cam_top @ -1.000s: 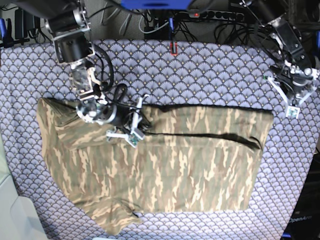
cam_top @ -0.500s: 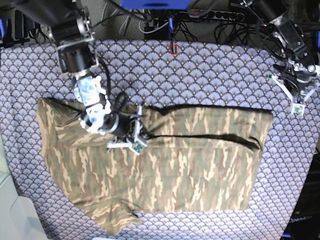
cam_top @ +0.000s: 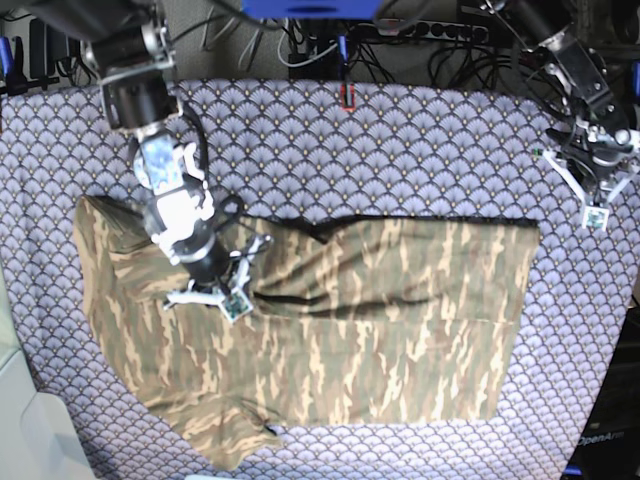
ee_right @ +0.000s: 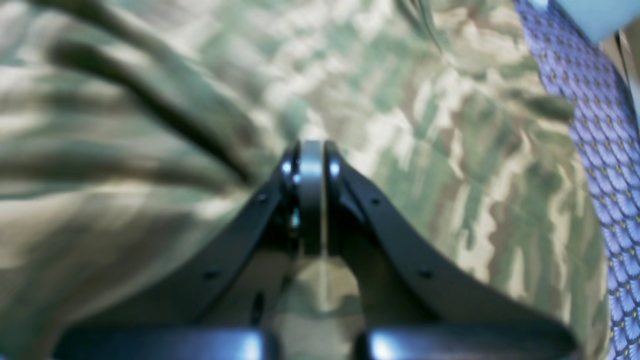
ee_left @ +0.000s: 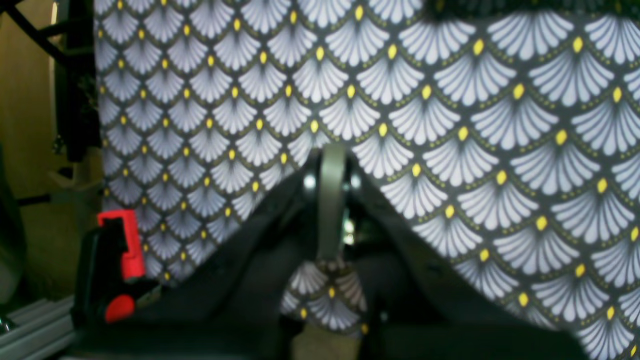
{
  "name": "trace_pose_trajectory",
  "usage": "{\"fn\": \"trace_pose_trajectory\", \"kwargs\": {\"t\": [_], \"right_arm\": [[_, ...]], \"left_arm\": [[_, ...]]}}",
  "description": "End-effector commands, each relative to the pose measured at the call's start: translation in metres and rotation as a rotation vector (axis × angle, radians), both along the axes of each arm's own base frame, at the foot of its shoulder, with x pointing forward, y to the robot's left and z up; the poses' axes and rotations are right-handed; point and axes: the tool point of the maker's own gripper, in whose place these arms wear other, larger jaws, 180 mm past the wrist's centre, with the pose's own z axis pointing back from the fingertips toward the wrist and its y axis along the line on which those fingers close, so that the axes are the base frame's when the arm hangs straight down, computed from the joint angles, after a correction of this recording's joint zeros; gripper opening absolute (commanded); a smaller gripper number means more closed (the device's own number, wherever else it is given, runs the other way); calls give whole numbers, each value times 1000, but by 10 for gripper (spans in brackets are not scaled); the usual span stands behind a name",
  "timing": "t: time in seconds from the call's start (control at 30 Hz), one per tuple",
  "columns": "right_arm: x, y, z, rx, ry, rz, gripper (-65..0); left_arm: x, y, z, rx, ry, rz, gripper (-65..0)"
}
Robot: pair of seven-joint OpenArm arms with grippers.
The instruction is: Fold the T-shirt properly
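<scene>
Two grippers, both with jaws together. The right gripper (cam_top: 243, 268) has swung over the last second from the T-shirt's (cam_top: 400, 330) far folded edge toward the near side, and the dark open gap beside it has closed into a shallow crease. Its wrist view shows the fingers meeting over camouflage cloth; whether fabric is pinched between them cannot be told. The left gripper (cam_top: 590, 178) has stayed still and hangs over bare table cloth (ee_left: 450, 125), well apart from the shirt. The shirt lies spread beneath and around the right gripper. Judged: a smoothing pass, with further folds outstanding.
</scene>
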Motion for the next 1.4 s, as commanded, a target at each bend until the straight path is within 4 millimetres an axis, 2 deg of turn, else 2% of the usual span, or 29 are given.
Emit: {"fn": "trace_pose_trajectory", "kwargs": {"t": [0.0,0.1,0.17,0.27,0.4,0.5,0.67,0.77,0.83,0.93,1.17,1.37], "right_arm": [[11,3,31,24,-95,7,-648],[-5,11,43,33,-125,25,-647],[-18,15,43,24,-101,41,-647],[-40,22,27,4,-14,85,-647],[-53,18,13,-2,26,69,-646],[-53,2,11,-19,30,43,-635],[-49,-20,13,-17,26,-12,-490],[-49,-22,12,-16,29,-17,-407],[-58,-20,5,-16,46,-10,-365],[-67,-16,7,-12,41,0,-315],[-71,-17,8,-9,41,-4,-302],[-75,-21,-12,-13,93,-14,-302]], "left_arm": [[8,6,12,20,-39,-1,-650],[8,6,12,18,-40,-1,-650],[8,6,12,18,-40,-1,-650],[10,4,12,16,-43,-6,-650],[12,3,13,14,-47,-8,-650],[12,3,13,13,-49,-7,-650],[12,2,13,12,-50,-8,-650],[12,2,13,12,-50,-8,-650],[12,2,13,12,-50,-8,-650],[12,2,13,12,-50,-8,-650],[17,2,16,12,-62,-8,-650],[17,3,17,12,-63,-6,-650]]}}
